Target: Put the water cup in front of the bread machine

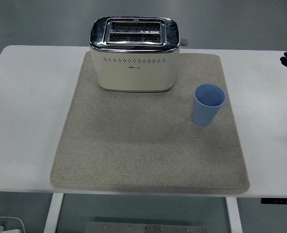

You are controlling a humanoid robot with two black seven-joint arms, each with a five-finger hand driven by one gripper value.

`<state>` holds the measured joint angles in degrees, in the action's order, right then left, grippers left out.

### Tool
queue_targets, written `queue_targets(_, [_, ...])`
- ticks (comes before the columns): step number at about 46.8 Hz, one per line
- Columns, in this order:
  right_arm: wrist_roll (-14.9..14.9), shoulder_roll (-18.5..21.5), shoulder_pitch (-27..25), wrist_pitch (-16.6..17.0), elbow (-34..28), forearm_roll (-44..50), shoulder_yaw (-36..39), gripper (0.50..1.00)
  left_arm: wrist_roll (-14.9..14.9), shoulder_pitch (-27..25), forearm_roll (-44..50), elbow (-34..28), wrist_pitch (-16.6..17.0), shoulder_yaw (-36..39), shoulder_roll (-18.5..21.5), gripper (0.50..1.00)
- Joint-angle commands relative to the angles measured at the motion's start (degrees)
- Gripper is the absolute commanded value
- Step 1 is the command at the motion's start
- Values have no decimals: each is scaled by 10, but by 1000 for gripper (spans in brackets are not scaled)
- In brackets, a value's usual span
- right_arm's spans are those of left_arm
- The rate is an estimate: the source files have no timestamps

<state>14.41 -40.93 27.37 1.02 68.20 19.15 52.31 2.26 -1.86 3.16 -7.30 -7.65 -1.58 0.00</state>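
A white counter fills most of the view, its far corners rounded and its near edge running straight across the lower part of the picture. A large grey-beige felt mat lies on its middle, reaching from near the far edge almost to the near edge. Behind and below the counter the floor is a plain grey-green, smooth and evenly lit, with no hard shadows. Under the near edge two white legs go down, one left and one right. A grey metal plate lies between them on the floor. A white object shows at the bottom left corner.
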Motion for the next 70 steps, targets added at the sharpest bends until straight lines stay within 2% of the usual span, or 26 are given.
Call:
queue_targets(1, [0,-2,-10,5,2,5,-5,942,0,0,0,0,0,1,0,999])
queue_targets(4, [0,-7,-21,9,15,11,-8,942,0,0,0,0,0,0,0,999])
queue_targets(11, [1,-49,-50,7,76,63,-8,942,0,0,0,0,0,0,0,999])
queue_targets(15, [2,-56,-62,4,86,79,-7,942,0,0,0,0,0,0,0,999])
queue_targets(22, [10,-63,-85,5,103,90,-9,942,0,0,0,0,0,0,0,999])
queue_targets(40, [30,-70,-116,4,138,220,-11,942,0,0,0,0,0,0,0,999])
queue_targets(47, [46,-68,-120,-12,144,277,-26,940,0,0,0,0,0,0,0,999])
queue_targets(54, [45,-60,-121,-28,146,336,-36,940,0,0,0,0,0,0,0,999])
queue_targets(63, [37,-52,-117,-30,146,342,-45,940,0,0,0,0,0,0,0,999])
queue_targets(70, [1,-31,-108,-30,146,343,-55,940,0,0,0,0,0,0,0,999])
